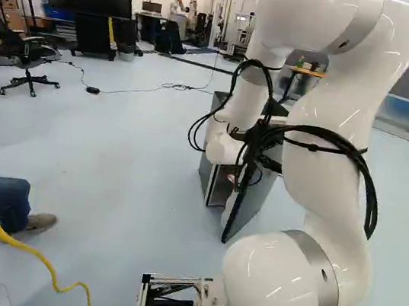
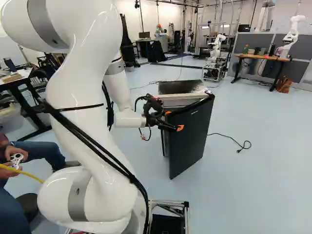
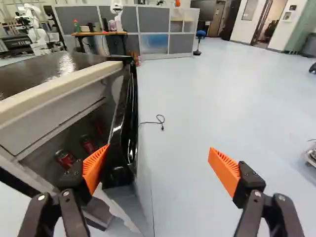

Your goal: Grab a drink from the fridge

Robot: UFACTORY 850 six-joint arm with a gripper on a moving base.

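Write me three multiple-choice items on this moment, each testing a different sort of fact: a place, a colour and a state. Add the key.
1. Where are the red cans?
A. Inside the fridge
B. On top of it
C. On the wooden desk

2. What colour is the fridge door?
A. Yellow
B. Red
C. Black

3. How does the gripper stand?
A. Shut on a can
B. Open, gripping nothing
C. Shut on a cable

Key:
1. A: the wrist view looks in past the open door and shows them there, below the worktop.
2. C: its outer face is black in the right base view.
3. B: the wrist view shows the orange pads wide apart, with nothing pinched between them.
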